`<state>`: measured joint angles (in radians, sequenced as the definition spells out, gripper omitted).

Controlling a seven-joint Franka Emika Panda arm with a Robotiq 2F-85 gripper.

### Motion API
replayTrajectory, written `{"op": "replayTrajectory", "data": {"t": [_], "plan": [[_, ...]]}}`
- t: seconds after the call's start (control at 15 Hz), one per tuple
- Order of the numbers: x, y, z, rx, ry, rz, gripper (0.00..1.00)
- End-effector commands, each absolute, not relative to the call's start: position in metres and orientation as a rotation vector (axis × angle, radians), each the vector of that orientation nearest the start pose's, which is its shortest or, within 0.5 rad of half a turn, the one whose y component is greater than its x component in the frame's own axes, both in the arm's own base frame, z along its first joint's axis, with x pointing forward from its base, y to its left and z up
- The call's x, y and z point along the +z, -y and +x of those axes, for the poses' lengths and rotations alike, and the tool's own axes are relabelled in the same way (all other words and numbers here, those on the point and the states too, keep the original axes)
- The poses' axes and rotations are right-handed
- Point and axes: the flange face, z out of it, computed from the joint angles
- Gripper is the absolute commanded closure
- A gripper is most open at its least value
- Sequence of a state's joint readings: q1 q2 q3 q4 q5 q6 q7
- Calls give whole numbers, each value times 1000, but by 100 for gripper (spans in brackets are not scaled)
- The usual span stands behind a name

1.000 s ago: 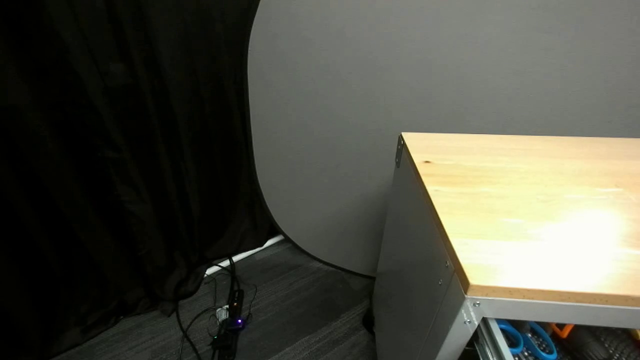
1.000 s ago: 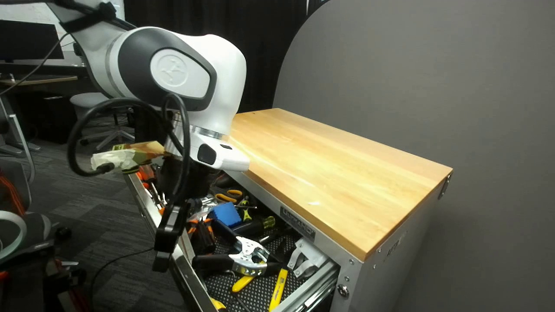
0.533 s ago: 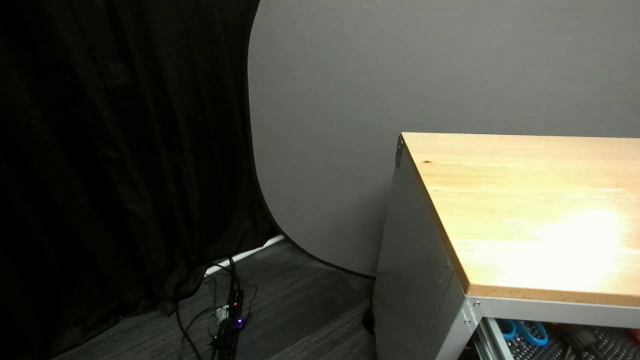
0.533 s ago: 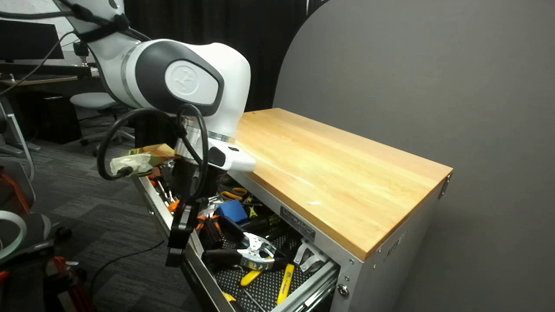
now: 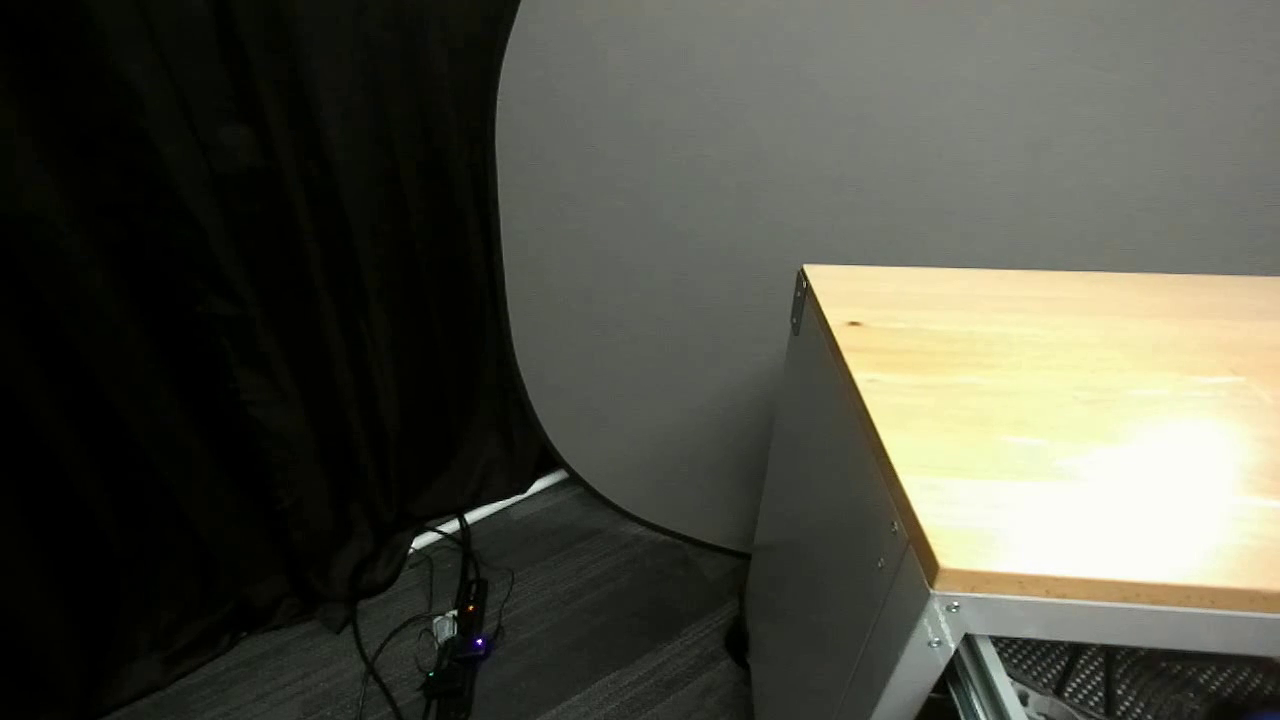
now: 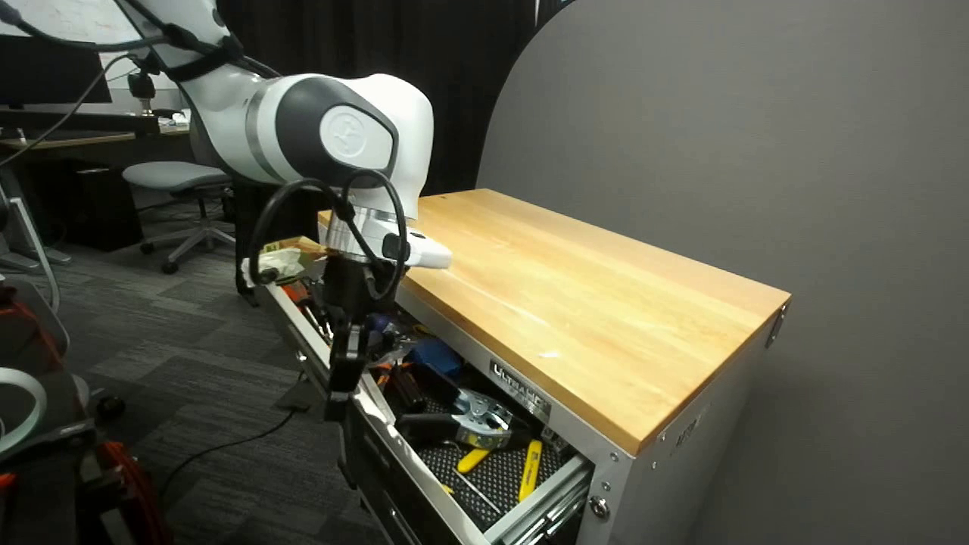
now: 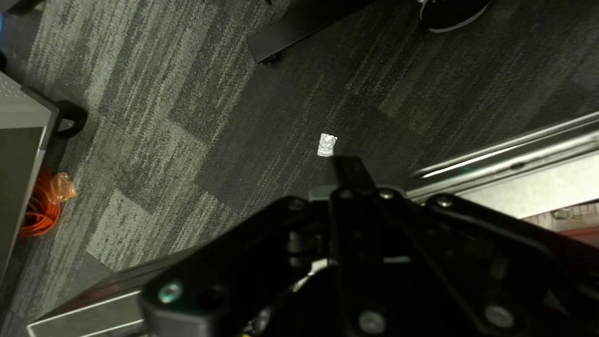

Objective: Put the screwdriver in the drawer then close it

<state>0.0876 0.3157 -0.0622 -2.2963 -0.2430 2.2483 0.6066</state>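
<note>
Wrist view: jaws together outside drawer rim [image 7: 547, 189], broad carpet [image 7: 262, 126].

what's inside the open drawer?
In an exterior view, the drawer shows, among other things, a silver-and-black spring clamp, yellow handles and a blue object. The claw hides a strip; anything farther back under the wooden top is covered.
</note>
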Motion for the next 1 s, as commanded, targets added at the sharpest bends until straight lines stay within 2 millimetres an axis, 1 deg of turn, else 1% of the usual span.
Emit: {"op": "replayTrajectory", "data": {"t": [0.0, 0.4, 0.87, 0.93], "plan": [[187, -36, 512, 347, -606, -3319, 100], [187, -65, 528, 207, -539, -3311, 100], [181, -104, 535, 106, -460, -3293, 100], [183, -109, 537, 97, -453, -3289, 100]]}}
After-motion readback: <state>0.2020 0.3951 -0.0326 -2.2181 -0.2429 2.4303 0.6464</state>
